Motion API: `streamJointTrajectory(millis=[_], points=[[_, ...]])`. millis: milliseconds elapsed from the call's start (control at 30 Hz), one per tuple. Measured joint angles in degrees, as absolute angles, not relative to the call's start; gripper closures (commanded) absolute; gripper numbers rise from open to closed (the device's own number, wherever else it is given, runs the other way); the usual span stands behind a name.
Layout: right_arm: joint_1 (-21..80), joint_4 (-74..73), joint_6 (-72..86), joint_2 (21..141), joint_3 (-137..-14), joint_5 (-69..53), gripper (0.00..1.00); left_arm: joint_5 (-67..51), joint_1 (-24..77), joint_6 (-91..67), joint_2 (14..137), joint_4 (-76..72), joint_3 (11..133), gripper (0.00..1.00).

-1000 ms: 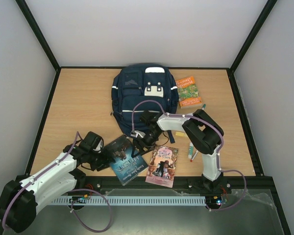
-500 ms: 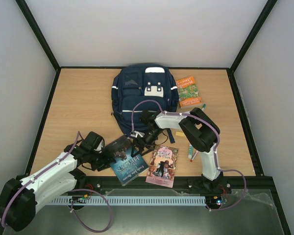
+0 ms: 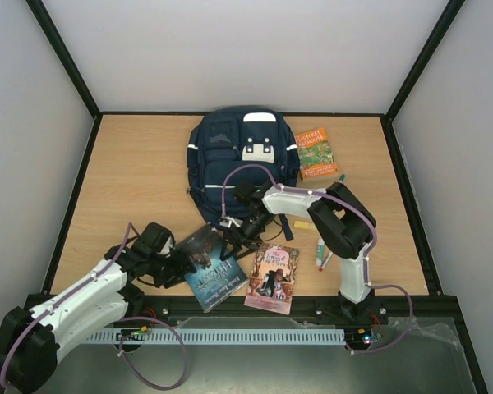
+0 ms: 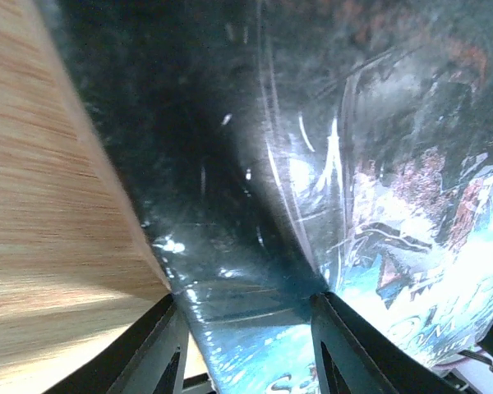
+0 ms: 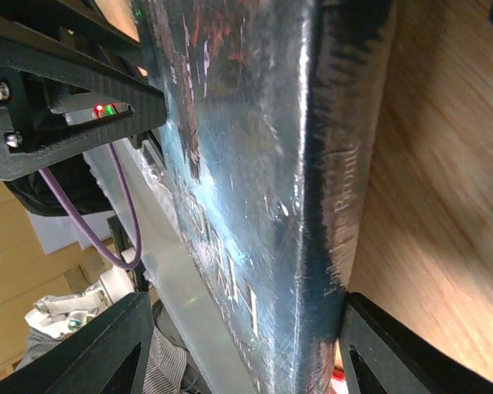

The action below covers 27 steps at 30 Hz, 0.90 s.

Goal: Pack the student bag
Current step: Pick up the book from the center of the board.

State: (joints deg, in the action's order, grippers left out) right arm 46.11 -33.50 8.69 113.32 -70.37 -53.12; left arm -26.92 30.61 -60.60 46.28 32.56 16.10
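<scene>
Expecting the soft student bag to sag, I clamp the edge of the stiff dark book with the left gripper; whether the right gripper grips it, I cannot tell.

A robotics lab test cell. A wooden tabletop is walled on three sides by plain white panels held in black frame posts. Two white-and-black robot arms are bolted at the tabletop's near edge beside a slotted white cable duct, and purple cables loop below it.
</scene>
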Motion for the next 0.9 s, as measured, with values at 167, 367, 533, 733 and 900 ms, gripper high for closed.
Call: streamJointTrajectory(millis=[167, 367, 533, 733, 900], points=[[46.2, -34.2, 10.5, 112.2, -70.9, -53.1, 0.48, -27.3, 31.0, -61.6, 44.9, 32.0, 15.8, 0.44], [46.2, -34.1, 11.2, 111.8, -71.0, -55.5, 0.47, -27.2, 31.2, -64.7, 39.7, 32.0, 14.4, 0.43], [46.2, -34.3, 10.9, 111.2, -71.9, -57.0, 0.41, -26.7, 31.2, -66.1, 37.4, 32.3, 13.8, 0.43], [46.7, -35.9, 11.4, 111.2, -74.7, -54.2, 0.4, -25.4, 31.2, -67.1, 36.9, 31.6, 13.8, 0.44], [47.7, -35.9, 12.5, 111.3, -75.5, -52.0, 0.43, -24.7, 31.2, -67.2, 36.7, 31.6, 13.8, 0.44]])
